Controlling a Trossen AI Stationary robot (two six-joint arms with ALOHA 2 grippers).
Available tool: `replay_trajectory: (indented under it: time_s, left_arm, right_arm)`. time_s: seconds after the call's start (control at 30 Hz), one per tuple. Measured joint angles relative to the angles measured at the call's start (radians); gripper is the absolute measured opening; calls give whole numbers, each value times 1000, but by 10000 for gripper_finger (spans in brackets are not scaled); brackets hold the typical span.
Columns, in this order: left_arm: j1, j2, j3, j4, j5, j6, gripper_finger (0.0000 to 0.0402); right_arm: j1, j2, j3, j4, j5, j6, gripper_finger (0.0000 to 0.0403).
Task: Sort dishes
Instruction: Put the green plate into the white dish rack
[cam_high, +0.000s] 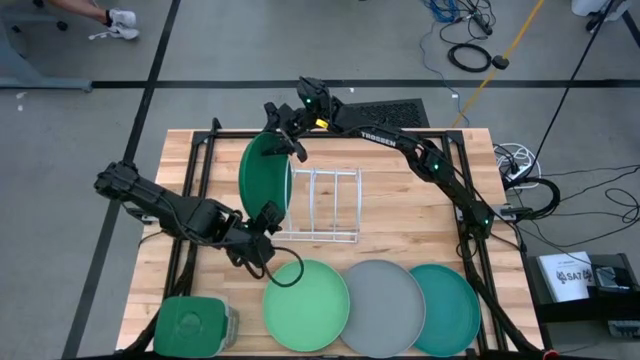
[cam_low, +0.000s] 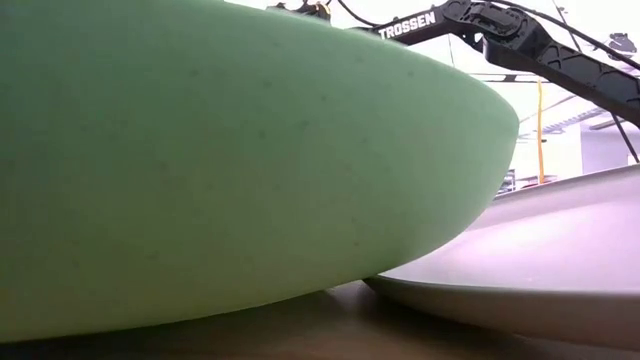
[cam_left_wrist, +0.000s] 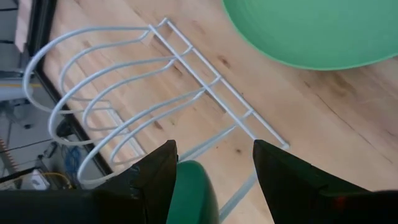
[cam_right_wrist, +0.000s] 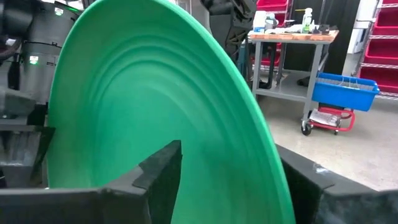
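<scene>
The dark green plate stands on edge at the left end of the white wire rack. My right gripper is part open around its far rim; the plate fills the right wrist view. My left gripper is open at the plate's near rim, one finger on either side of it. The light mint plate, the grey plate and the teal plate lie flat in a row along the table's near edge. My right gripper has the dark green plate's far rim between its two part-open fingers, one finger on the hollow face and one behind the rim. The fingers come from the far side, nearly level. The plate stands nearly upright on edge at the rack. My left gripper has the plate's near rim between its open fingers; whether a finger touches it, I cannot tell.
A green square container sits at the near left corner. The rack's free wire slots lie right of the standing plate. In the low view the mint plate and the grey plate block most of the scene.
</scene>
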Motion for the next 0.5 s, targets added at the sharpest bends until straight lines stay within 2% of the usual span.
replay_trajectory:
  time_s: [0.33,0.5]
  left_arm:
    - [4,0,0,-31,1,0,212]
    - [4,0,0,-30,-1,0,212]
  right_arm:
    - [-1,-2,0,5,-16,-47,194]
    - [-1,-2,0,43,-23,-8,199]
